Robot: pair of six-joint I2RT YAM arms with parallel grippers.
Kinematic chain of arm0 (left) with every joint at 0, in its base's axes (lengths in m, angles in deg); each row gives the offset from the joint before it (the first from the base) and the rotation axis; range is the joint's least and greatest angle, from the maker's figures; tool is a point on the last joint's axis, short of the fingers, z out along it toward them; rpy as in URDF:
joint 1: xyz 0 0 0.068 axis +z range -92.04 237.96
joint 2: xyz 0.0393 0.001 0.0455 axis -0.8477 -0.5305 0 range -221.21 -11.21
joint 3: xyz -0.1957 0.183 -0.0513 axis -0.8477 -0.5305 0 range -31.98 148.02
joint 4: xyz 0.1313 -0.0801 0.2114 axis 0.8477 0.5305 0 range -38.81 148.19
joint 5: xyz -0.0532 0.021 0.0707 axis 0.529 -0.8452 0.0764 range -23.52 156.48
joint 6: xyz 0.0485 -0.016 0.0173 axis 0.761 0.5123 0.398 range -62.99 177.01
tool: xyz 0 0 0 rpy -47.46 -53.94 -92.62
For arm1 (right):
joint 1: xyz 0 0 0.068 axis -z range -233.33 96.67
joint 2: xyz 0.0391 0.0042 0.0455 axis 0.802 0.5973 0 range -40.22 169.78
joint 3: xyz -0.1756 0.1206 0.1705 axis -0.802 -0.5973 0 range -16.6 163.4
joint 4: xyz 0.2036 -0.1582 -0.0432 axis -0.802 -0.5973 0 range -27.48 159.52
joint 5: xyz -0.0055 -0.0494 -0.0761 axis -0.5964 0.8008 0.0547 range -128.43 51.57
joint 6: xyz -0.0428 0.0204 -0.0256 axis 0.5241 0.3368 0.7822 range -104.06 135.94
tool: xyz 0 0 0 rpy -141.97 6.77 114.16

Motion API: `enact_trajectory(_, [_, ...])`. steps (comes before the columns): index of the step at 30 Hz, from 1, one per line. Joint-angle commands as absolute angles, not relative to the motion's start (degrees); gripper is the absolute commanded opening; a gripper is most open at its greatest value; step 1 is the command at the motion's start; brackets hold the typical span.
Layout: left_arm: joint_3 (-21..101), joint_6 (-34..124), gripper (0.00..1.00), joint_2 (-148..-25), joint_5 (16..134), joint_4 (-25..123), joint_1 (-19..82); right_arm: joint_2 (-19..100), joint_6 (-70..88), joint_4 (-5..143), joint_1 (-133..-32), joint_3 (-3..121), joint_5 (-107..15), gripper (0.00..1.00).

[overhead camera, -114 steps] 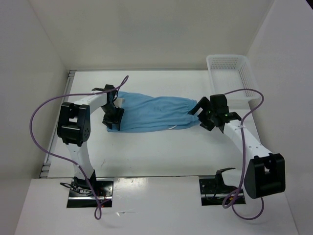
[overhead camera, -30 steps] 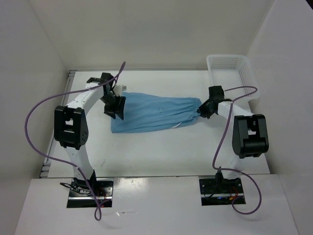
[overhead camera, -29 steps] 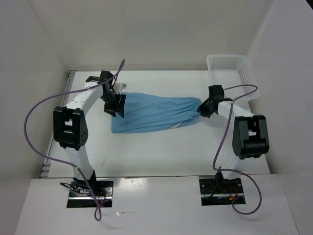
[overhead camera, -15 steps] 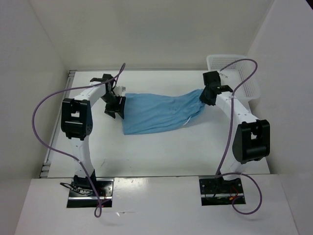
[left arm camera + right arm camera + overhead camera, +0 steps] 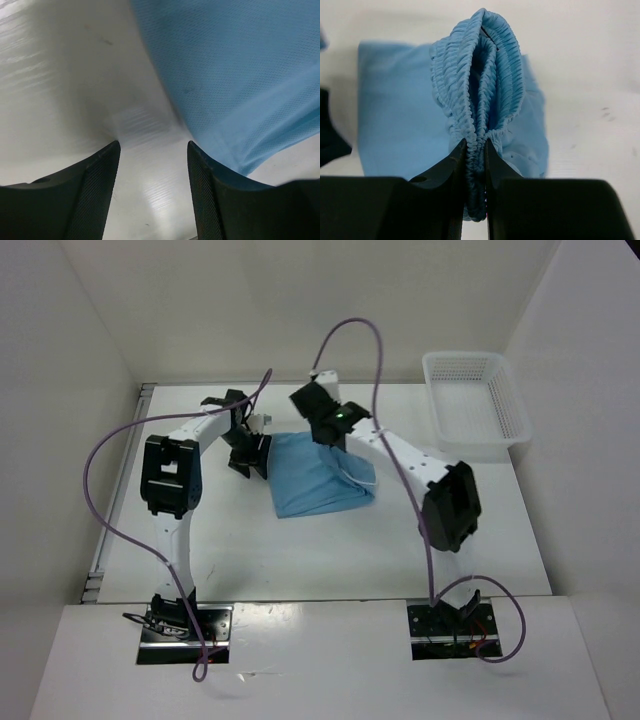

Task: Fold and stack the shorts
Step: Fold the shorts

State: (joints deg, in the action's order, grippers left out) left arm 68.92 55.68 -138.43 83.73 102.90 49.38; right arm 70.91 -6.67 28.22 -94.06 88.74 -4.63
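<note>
Light sky-blue soft fabric shorts [image 5: 318,478] are mid-table on the white tabletop [image 5: 450,530], doubled over into a compact, roughly square bundle. Right gripper [image 5: 475,150] is pinching the gathered elastic waistband [image 5: 485,75]. Its fingers are pressed together on the bunched ruffle, which stands up past them in the wrist view, with flat blue fabric beyond. That grip is at the far edge of the bundle, with the right arm reaching across toward centre.

Left gripper [image 5: 152,147] is spread, with nothing between the fingers but bare table. It sits beside the left edge of the shorts. The blue hem runs just beside one finger [image 5: 210,190]; can't tell if it touches. Thin white drawstring cord [image 5: 360,476] loops out on the bundle's right side. White plastic mesh basket [image 5: 470,410] is at the far right, well apart from the shorts.
</note>
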Motion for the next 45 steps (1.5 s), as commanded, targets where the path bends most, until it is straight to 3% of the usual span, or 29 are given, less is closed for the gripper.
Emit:
enact_trajectory(1, [69.9,57.0,0.64,-141.7,85.7,102.0,47.3,78.2,-5.0,23.0,-99.4,95.5,-1.5,0.00])
enact_trajectory(5, [70.4,57.0,0.58,-143.0,85.7,102.0,47.3,84.3,-3.8,21.8,-104.4,102.0,-1.5,0.00])
enact_trajectory(12, [70.9,57.0,0.58,-144.0,85.2,102.0,47.3,90.1,-3.8,21.3,-107.5,108.3,-6.7,0.01])
enact_trajectory(14, [70.9,57.0,0.58,-144.0,84.7,102.0,47.9,91.6,-3.8,21.9,-108.2,108.8,-8.8,0.09])
enact_trajectory(17, [71.5,57.0,0.61,-144.0,84.1,102.0,49.2,91.6,-1.6,24.1,-108.9,108.8,-14.1,0.36])
enact_trajectory(24, [70.9,57.0,0.62,-140.3,80.4,101.4,55.7,83.3,11.4,33.7,-115.9,104.0,-27.4,0.72])
enact_trajectory(30, [69.9,57.0,0.63,-131.2,76.1,101.4,57.4,72.2,7.6,42.7,-114.5,91.2,-30.0,0.76])
enact_trajectory(35, [69.3,57.0,0.64,-122.9,82.8,103.3,50.4,60.9,-6.9,48.9,-103.0,74.4,-30.6,0.76])
enact_trajectory(40, [68.6,57.0,0.67,-124.7,85.3,104.5,44.2,52.4,-17.5,51.1,-87.3,58.5,-33.7,0.74])
enact_trajectory(45, [68.0,57.0,0.68,-128.3,84.6,104.5,39.5,49.9,-19.4,52.5,-81.4,49.1,-37.2,0.76])
